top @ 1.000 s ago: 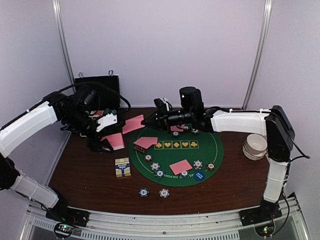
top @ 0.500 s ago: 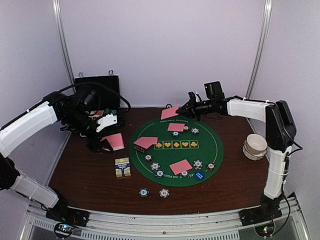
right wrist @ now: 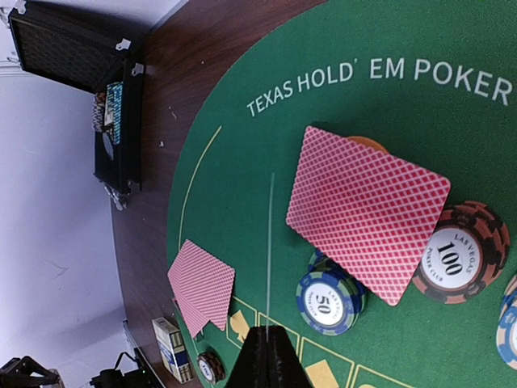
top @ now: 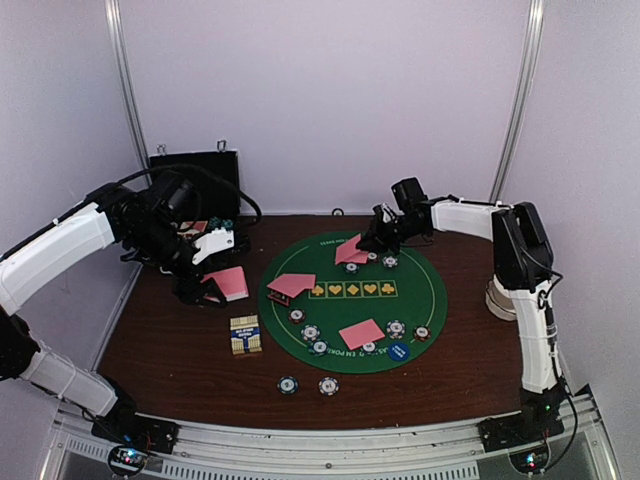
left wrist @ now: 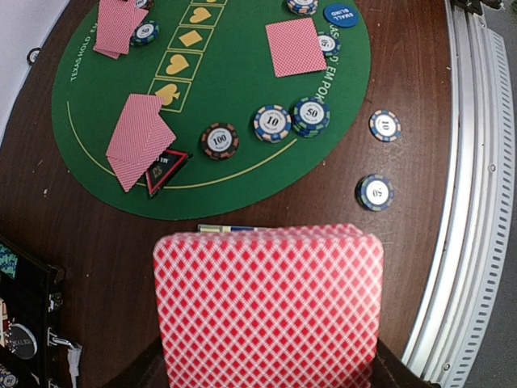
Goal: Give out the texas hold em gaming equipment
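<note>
Loose chips: nearest the arm bases you have a left loose chip (top: 288, 385) and a right loose chip (top: 328, 385). Both are on bare wood, off the felt, a little apart.
Card box: your yellow-blue card box (top: 245, 334) lies flat on the wood just beside the left rim of the green mat (top: 430, 290).
Near seat: the near card pair (top: 361, 333) lies face down on the felt with striped chips (top: 310, 332) either side. The blue disc (top: 398, 351) sits just to its right at the near rim.
Left seat: the left card pair (top: 291, 285) lies fanned and face down. The red-black triangular marker (left wrist: 166, 164) touches its near corner.
Left claw: your left gripper (top: 212, 288) is clamped on the deck (left wrist: 271, 295), pink backs up, over the wood left of the mat. The deck is held clear of the table.
Far seat: the far cards (right wrist: 367, 206) lie face down, propped on the 100 chip (right wrist: 454, 257) and the 50 chip (right wrist: 327, 303). The orange disc (right wrist: 367, 144) peeks out from under their far edge.
Right claw: your right gripper (right wrist: 268, 347) has its fingers pressed together with a card between them, near the far cards but apart from them.
Case: the black hinged case (top: 195, 165) stands at the far left corner, lid upright.
</note>
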Robot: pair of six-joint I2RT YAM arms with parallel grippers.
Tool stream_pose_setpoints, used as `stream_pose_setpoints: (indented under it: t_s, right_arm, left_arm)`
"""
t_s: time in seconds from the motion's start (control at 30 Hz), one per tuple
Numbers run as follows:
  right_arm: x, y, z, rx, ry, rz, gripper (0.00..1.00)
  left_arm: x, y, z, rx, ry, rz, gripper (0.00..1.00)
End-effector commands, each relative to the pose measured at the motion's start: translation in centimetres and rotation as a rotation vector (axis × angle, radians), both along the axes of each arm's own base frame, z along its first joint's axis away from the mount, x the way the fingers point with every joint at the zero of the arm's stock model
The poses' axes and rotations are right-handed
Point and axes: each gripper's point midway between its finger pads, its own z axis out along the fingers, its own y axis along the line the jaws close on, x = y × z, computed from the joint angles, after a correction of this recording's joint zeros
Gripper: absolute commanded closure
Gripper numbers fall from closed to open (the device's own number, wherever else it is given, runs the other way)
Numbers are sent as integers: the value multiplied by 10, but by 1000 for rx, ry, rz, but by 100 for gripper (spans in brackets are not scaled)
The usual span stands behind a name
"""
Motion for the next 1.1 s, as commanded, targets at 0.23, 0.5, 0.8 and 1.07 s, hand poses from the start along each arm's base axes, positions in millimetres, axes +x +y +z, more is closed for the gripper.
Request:
stream_pose_setpoints:
  t_s: [0.23,0.5,0.8,1.07]
  right_arm:
    - [37,-21,-14,-101,-61,-102,89]
    - [32,-31,7,-157,-93,-99,53]
    - [-5,-18,82,-107,-232,-69,31]
    - [-106,57,124,87,-247,111,20]
  left_arm:
    - [-2,-5,17,-49,-28,-24,100]
    - [-4,-6,17,-59,-11,-17,100]
    - [-3,-9,16,-67,12,-12,100]
    - [0,-13,14,-70,26,-15,100]
